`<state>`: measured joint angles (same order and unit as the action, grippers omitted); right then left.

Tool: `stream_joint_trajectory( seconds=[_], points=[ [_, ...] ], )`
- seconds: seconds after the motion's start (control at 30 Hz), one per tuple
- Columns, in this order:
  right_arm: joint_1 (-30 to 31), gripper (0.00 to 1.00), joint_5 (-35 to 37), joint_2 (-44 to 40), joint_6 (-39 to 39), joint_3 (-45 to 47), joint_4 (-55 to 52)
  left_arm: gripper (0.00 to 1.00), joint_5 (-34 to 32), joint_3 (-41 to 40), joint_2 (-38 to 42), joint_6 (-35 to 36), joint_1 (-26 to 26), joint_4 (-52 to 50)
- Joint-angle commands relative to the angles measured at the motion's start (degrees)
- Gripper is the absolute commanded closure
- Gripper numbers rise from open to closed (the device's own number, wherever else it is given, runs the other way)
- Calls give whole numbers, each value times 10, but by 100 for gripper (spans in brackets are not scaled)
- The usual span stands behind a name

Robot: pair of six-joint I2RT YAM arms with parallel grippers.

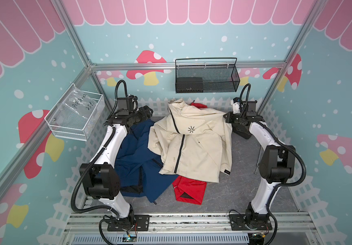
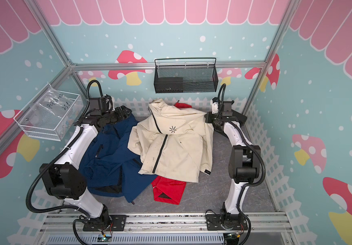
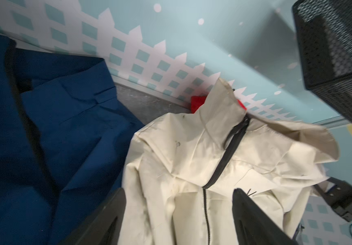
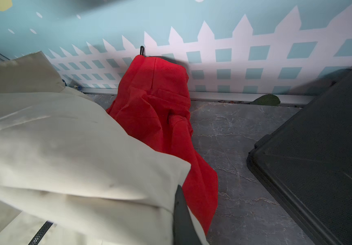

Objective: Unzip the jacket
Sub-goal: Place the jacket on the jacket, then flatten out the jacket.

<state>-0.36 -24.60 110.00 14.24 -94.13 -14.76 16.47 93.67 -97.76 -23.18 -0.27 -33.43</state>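
A cream jacket (image 1: 196, 146) (image 2: 177, 150) lies in the middle of the grey table, its black zipper (image 1: 180, 148) (image 3: 223, 161) closed along the front. My left gripper (image 1: 148, 111) (image 3: 179, 191) hovers open at the back left, beside the jacket's collar, with nothing between its fingers. My right gripper (image 1: 227, 117) (image 4: 178, 195) is at the back right, shut on the jacket's cream fabric (image 4: 65, 148), which drapes over it and hides one finger. The cloth runs taut from the collar to this gripper.
A blue jacket (image 1: 137, 152) lies under my left arm. A red garment (image 1: 189, 191) (image 4: 160, 101) lies partly under the cream jacket. A black mesh basket (image 1: 207, 76) and a white wire basket (image 1: 75, 114) hang on the walls. A black tray (image 4: 319, 148) lies near my right gripper.
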Motion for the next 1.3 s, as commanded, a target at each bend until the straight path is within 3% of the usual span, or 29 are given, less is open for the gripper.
stream_joint_trajectory(
  seconds=[0.0,0.27,0.57,0.63,0.7,0.77,1.0,1.27],
  points=[
    [-2,100,-9,-24,3,3,28,28,-14,-22,-38,46,7,-89],
    [-2,100,-15,-19,5,1,32,50,23,-18,-106,52,13,-92],
    [-2,100,-16,-22,4,7,35,57,75,20,-176,50,13,-82],
    [-2,100,-15,-22,4,7,35,69,95,27,-184,51,12,-76],
    [-2,100,-14,-25,4,4,34,89,118,35,-181,52,12,-66],
    [-2,100,-17,-35,0,3,39,100,119,43,-164,56,12,-62],
    [-1,100,-5,-121,-20,22,97,100,54,84,-6,61,38,-44],
    [-2,100,44,-261,-37,86,275,100,-106,134,148,51,81,45]
  ],
)
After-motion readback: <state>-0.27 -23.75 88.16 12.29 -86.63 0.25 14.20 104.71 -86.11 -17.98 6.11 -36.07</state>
